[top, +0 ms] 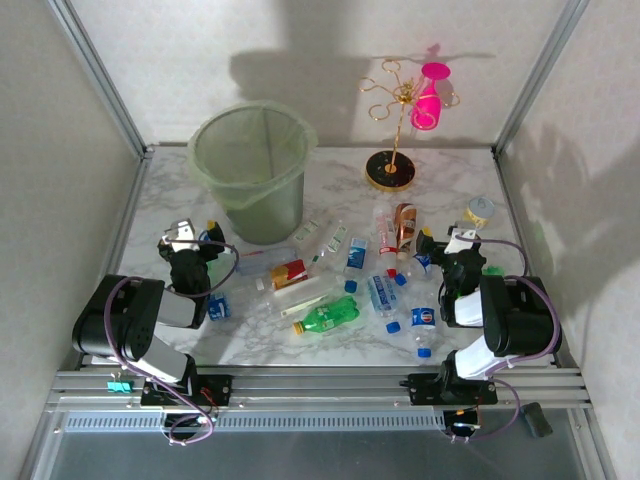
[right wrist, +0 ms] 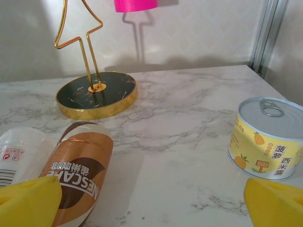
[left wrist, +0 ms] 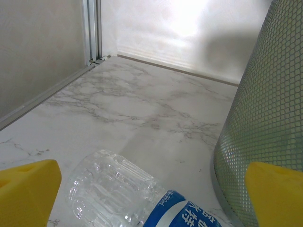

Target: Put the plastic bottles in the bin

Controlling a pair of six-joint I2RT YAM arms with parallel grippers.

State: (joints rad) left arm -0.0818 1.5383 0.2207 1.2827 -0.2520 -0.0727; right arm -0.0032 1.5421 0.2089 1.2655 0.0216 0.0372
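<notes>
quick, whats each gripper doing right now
Left gripper: open, gripping nothing; a clear plastic bottle with blue label lies between its fingers.
Right gripper: open, holding nothing.

The left arm (top: 130,320) and right arm (top: 515,315) are both folded, elbows pushed outward and forearms angled inward. The left claw (top: 183,238) sits low over the worktop (left wrist: 142,104), its yellow fingertips (left wrist: 26,189) spread wide. The right claw (top: 445,243) is just as low, its fingertips (right wrist: 274,201) also set far apart.
</notes>
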